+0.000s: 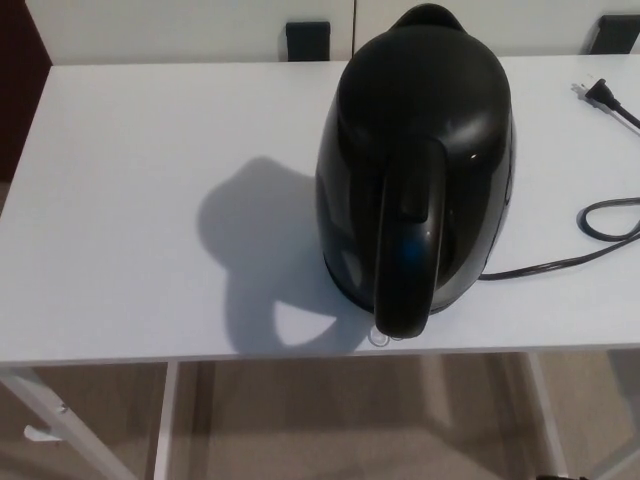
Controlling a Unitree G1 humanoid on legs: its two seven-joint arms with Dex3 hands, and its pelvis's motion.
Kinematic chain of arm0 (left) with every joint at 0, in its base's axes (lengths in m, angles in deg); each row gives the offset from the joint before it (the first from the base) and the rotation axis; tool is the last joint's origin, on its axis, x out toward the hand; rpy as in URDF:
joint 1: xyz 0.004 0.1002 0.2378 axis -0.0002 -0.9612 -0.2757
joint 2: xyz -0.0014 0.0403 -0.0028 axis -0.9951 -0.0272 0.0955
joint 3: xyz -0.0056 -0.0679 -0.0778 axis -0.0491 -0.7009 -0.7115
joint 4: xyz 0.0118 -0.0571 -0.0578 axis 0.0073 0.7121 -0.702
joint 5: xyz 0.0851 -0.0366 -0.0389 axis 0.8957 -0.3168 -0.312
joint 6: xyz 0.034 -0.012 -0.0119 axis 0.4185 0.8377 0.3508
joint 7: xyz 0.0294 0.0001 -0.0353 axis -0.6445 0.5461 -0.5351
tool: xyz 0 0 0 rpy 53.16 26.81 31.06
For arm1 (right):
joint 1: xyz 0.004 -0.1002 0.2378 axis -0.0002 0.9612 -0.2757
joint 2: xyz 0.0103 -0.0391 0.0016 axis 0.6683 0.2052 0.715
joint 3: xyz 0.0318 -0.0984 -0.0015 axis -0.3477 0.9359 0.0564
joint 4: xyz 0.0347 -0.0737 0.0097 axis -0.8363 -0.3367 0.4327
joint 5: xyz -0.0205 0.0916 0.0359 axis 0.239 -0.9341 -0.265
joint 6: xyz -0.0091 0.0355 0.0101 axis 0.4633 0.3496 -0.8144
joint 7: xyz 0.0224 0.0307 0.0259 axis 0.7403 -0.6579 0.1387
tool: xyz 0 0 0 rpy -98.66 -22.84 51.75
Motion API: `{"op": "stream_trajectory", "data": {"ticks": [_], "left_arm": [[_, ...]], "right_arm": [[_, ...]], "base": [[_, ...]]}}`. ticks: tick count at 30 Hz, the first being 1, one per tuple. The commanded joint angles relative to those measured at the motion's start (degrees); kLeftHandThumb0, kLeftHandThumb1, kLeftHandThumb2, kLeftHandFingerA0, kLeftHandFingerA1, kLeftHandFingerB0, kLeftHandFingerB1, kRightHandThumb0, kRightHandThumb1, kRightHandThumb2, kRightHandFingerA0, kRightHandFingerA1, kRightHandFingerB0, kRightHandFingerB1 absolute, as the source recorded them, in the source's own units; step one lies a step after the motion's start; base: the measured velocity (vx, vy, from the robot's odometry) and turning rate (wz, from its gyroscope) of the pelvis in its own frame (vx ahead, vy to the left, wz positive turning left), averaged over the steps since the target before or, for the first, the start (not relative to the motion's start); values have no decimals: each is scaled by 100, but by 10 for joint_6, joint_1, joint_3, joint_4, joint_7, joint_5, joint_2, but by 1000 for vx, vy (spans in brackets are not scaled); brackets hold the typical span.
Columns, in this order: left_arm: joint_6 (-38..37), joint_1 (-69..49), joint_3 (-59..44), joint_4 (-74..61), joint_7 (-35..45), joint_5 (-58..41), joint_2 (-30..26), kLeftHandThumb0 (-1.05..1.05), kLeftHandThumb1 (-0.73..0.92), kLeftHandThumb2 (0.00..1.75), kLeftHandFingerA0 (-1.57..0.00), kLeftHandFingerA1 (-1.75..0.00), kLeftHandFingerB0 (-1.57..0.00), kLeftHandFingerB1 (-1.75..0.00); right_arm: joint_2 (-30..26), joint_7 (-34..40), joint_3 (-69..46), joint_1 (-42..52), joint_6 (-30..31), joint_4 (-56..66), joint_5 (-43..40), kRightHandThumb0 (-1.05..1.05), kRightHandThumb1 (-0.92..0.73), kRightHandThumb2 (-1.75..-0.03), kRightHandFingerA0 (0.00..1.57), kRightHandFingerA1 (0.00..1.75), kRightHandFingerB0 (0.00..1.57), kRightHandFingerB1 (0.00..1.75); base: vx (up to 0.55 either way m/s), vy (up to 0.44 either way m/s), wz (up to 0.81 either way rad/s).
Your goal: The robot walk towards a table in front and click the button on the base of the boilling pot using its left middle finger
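A glossy black boiling pot stands on the white table, right of centre, its handle pointing toward me. Below the handle's lower end, near the table's front edge, a small pale piece of the base peeks out; the button itself I cannot make out. Only a dark sliver of my right hand shows in the head view, at the bottom edge.
The pot's black cord runs right across the table, loops at the right edge and ends in a plug at the far right. Two small dark fittings are on the pale panels behind the table. White table legs and beige floor lie below.
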Motion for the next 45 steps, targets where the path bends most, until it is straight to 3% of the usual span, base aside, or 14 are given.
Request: {"op": "stream_trajectory", "data": {"ticks": [1, 8, 10, 11, 12, 15, 16, 19, 23, 24, 25, 27, 28, 45], "left_arm": [[41, 191, -6, 317, 1, -92, 110, -37, 47, 105, -2, -46, 0, -47], [51, 265, -96, 485, -11, -194, 190, -36, 49, 104, -1, -48, 0, -47], [50, 274, -113, 519, -22, -203, 198, -35, 50, 105, -1, -47, 0, -46], [46, 278, -123, 539, -24, -208, 200, -35, 51, 105, -1, -47, 0, -47], [42, 283, -131, 560, -21, -212, 199, -71, 67, 84, -19, -42, -12, -38], [37, 294, -168, 601, 22, -248, 195, -71, 64, 91, -26, -47, -8, -35], [34, 294, -176, 605, 30, -256, 196, -66, 78, 63, -34, -37, -12, -26], [22, 291, -188, 607, 47, -260, 196, -74, 64, 90, -25, -45, -10, -37], [3, 296, -195, 618, 56, -257, 202, -68, 75, 63, -27, -34, -13, -26], [-1, 295, -194, 616, 59, -256, 203, -71, 63, 89, -20, -45, -7, -36], [-4, 294, -194, 613, 63, -256, 204, -67, 75, 63, -27, -35, -13, -26], [-6, 298, -194, 619, 64, -257, 203, -71, 62, 89, -21, -45, -7, -36], [-10, 299, -194, 621, 67, -260, 203, -67, 75, 63, -26, -34, -13, -25], [-22, 310, -165, 642, 91, -300, 186, -70, 62, 89, -20, -46, -6, -35]], "right_arm": [[-15, 8, -3, 12, -11, -12, 2, -14, -41, -86, 50, 65, 19, 51], [-11, 9, -2, 19, -9, -8, 2, -14, -41, -86, 50, 65, 20, 51], [-11, 10, -3, 16, -7, -7, 2, -17, -58, -57, 58, 50, 30, 38], [-13, 11, -2, 14, -7, -7, 3, -14, -41, -86, 49, 64, 19, 51], [-14, 9, -3, 13, -7, -5, 2, -14, -41, -86, 48, 64, 19, 51], [-16, 3, -5, 11, -8, -6, 0, -13, -42, -87, 46, 63, 18, 51], [-16, 2, -5, 11, -5, -6, -1, -12, -43, -87, 45, 62, 18, 50], [-15, -3, -8, 12, -3, -6, -6, -11, -43, -87, 48, 64, 18, 50], [-15, -4, -9, 12, -4, -9, -6, -11, -42, -87, 48, 64, 18, 51], [-15, -3, -8, 12, -3, -8, -5, -13, -42, -87, 47, 64, 18, 50], [-15, -1, -6, 10, -3, -6, -2, -14, -41, -86, 48, 64, 18, 51], [-14, 0, -6, 8, -1, -5, -2, -14, -41, -86, 48, 64, 18, 51], [-14, 0, -6, 8, -2, -6, -2, -13, -41, -86, 49, 65, 18, 51], [-12, 6, -8, -5, 0, -18, -2, -11, -42, -87, 48, 64, 18, 50]], "base": [[0, 0, 0], [0, 0, 0], [0, 0, 0], [0, 0, 0], [0, 0, 0], [0, 0, 0], [0, 0, 0], [0, 0, 0], [0, 0, 0], [0, 0, 0], [0, 0, 0], [0, 0, 0], [0, 0, 0], [0, 0, 0]]}}
